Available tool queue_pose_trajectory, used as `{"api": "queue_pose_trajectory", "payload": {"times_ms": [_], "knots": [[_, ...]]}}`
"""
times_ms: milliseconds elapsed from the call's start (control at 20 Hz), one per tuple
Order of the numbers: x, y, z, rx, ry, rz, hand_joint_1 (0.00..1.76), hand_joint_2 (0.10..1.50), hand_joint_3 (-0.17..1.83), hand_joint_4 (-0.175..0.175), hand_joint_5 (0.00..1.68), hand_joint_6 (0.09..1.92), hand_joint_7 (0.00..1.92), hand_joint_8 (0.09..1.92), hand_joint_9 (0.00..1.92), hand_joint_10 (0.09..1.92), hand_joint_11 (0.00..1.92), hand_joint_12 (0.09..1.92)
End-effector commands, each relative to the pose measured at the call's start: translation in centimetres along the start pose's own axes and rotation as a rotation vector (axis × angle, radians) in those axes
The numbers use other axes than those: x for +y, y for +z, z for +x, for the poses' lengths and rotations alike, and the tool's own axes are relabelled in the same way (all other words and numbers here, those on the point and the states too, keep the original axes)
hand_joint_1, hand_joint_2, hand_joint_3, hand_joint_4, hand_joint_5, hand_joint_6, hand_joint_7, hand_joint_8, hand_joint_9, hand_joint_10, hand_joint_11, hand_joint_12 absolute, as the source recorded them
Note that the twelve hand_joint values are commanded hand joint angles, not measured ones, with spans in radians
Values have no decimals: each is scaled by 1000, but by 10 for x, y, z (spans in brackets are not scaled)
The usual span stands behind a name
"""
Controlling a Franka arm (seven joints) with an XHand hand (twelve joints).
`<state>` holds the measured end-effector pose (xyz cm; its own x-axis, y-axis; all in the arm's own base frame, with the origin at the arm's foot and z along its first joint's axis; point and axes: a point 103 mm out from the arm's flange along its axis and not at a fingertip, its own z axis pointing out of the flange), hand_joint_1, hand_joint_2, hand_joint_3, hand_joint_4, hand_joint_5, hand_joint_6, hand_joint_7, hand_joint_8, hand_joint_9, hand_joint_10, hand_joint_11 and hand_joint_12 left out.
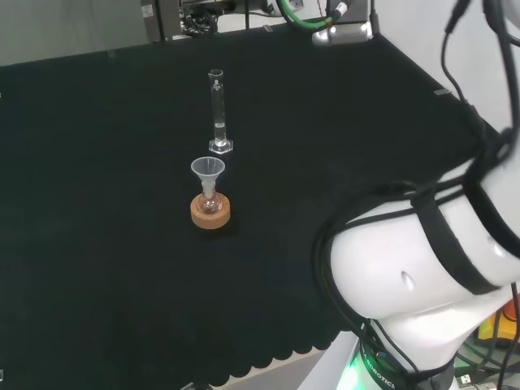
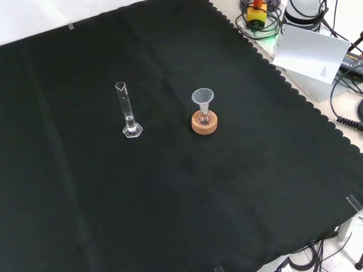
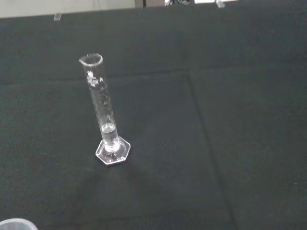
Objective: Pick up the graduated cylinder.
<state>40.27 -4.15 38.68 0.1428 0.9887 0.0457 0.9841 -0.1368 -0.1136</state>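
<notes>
The graduated cylinder [image 1: 217, 114] is standing upright on the black bench [image 1: 97, 244], near the funnel [image 1: 208, 170] that is sitting in a small flask on a cork ring [image 1: 210, 214]. It is looking thin, light, slippery and easy to break or tip. Holding it around the middle of the tube seems best. I cannot tell how the hand is set.

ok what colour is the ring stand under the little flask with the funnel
Tan cork brown; the ring stand shows best in the front view.
</notes>
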Motion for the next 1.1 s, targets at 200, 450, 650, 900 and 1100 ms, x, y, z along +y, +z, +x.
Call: {"api": "queue_pose_trajectory", "payload": {"times_ms": [200,450,650,900,1100], "knots": [[139,79,-10,97,-94,30,386,1221,-80,-41,166,87,1,515,216,636,38,1400],[166,114,-5,129,-125,47,449,1186,-113,-45,167,87,6,577,216,714,58,1404],[178,137,-2,182,-153,53,484,1169,-127,-46,172,87,22,596,239,726,71,1405],[184,165,2,235,-189,55,544,1141,-153,-48,192,87,80,638,303,736,108,1397],[183,182,-3,291,-226,46,595,1123,-173,-51,219,87,119,664,363,725,159,1383]]}}
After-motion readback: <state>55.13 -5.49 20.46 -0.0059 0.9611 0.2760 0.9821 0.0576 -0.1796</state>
